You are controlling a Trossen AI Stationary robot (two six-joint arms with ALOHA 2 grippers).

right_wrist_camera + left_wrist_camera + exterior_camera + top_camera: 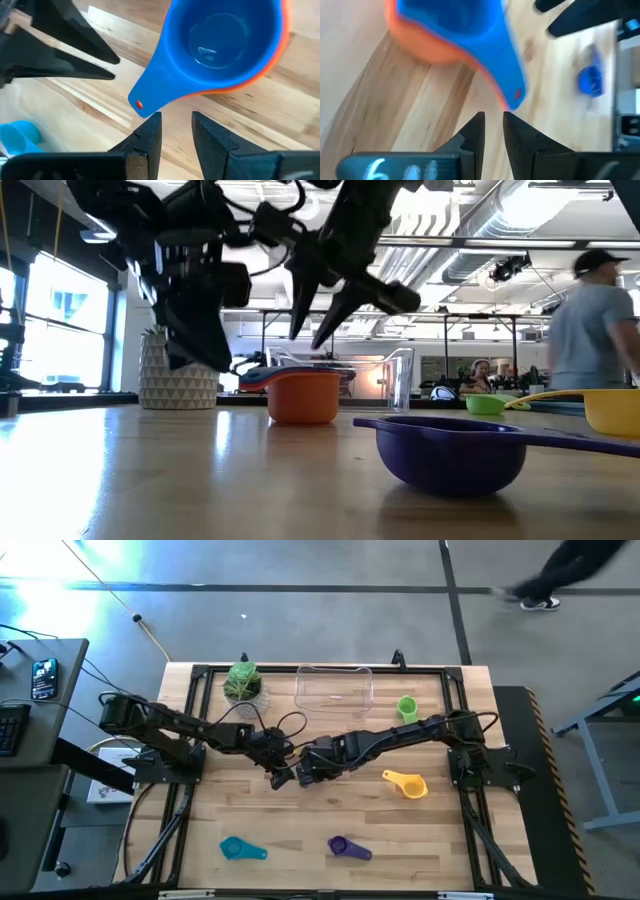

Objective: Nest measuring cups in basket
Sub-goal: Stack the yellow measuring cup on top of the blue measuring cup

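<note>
Blue cup [220,45] nested in orange cup [302,395] on worktop [300,820], outside basket [334,688]. Left end effector [492,125] and right end effector [175,125] slightly open, empty, at handle. Risk: collision between arms, stack tipping.

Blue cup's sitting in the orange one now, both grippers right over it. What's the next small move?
Probably ease the right gripper forward onto the blue cup's handle and shut: its jaws stand open just short of it, the blue cup sits in the orange cup, and the basket is empty.
</note>
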